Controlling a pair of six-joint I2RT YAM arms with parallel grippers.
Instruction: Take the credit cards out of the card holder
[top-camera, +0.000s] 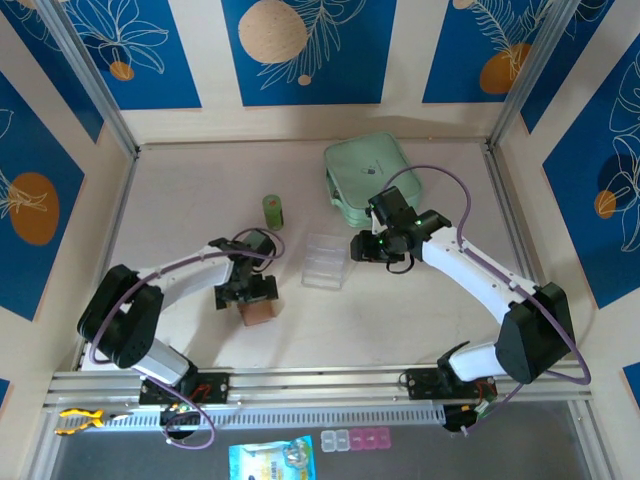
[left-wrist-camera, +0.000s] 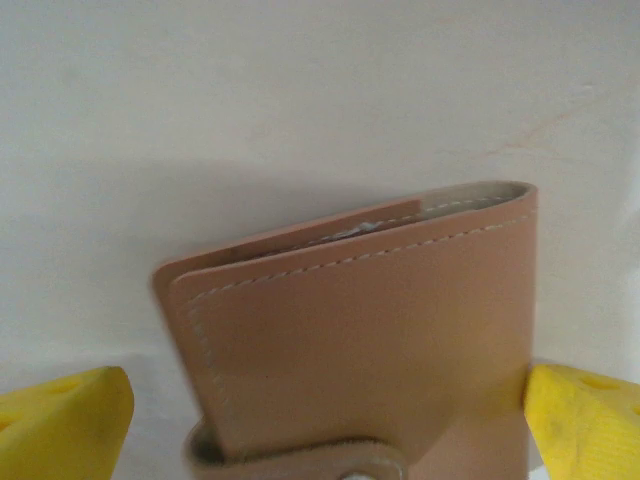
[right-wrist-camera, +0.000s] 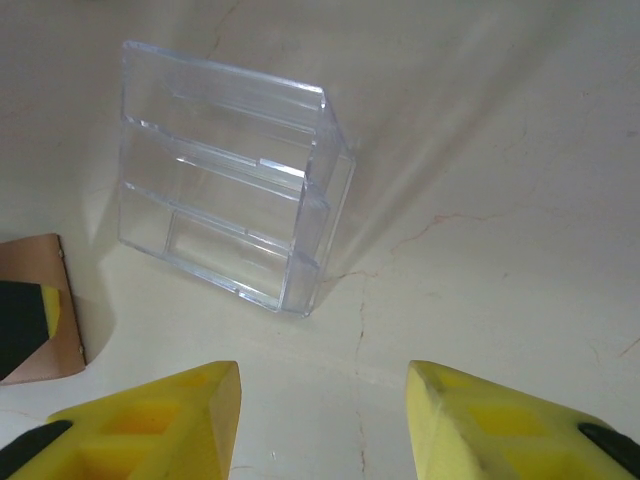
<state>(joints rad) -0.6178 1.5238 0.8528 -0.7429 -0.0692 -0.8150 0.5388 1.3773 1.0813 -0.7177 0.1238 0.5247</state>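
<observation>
**Left wrist view: closed card holder between wide-open left jaws**

Left jaws spread to full width, clamped on nothing. Straddling the card holder (left-wrist-camera: 370, 330): one yellow pad (left-wrist-camera: 585, 420) right at one side edge, contact unclear; the other pad well clear of the opposite edge. Long stitched edge running across the gap from pad to pad, tilted upward toward the closer pad. Snap strap (left-wrist-camera: 350, 465) across the near end, toward the wrist.

In the top external view, card holder (top-camera: 260, 313) at the tips of the left jaws and well apart from the right jaws, so left arm nearer. Right jaws half parted, empty, over bare desk (right-wrist-camera: 480, 250), clear plastic box (right-wrist-camera: 230, 180) just ahead of them.

Pale sliver (left-wrist-camera: 360, 228) between the two leaves at the far edge: possibly a credit card, possibly lining. Near end of the card holder cut off by the frame. Flat or on edge: cannot tell.
</observation>
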